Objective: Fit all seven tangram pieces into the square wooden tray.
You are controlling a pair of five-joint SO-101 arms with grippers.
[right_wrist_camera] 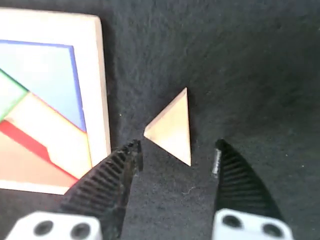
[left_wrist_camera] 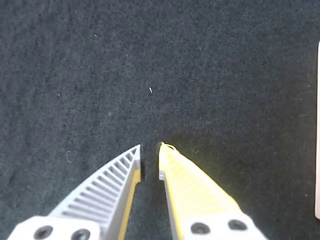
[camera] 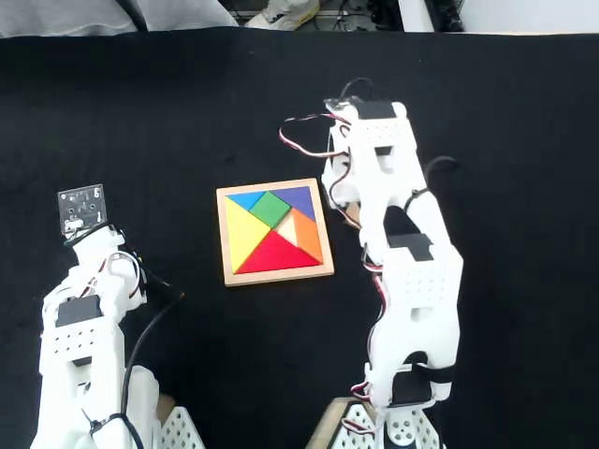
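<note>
The square wooden tray [camera: 226,236] lies mid-table with blue, green, yellow, red and orange pieces in it. A pale triangular patch [camera: 288,224] shows between the green and orange ones. In the right wrist view a small pale wooden triangle [right_wrist_camera: 172,129] lies flat on the black cloth just outside the tray's rim [right_wrist_camera: 102,90]. My right gripper [right_wrist_camera: 175,150] is open and low over it, one black finger on each side, not touching it. My left gripper [left_wrist_camera: 150,150] is slightly open and empty above bare cloth, at the table's front left.
The right arm [camera: 388,178] stretches along the tray's right side and hides the cloth under it. The left arm [camera: 84,299] stays folded well left of the tray. The tray's edge [left_wrist_camera: 318,130] shows in the left wrist view.
</note>
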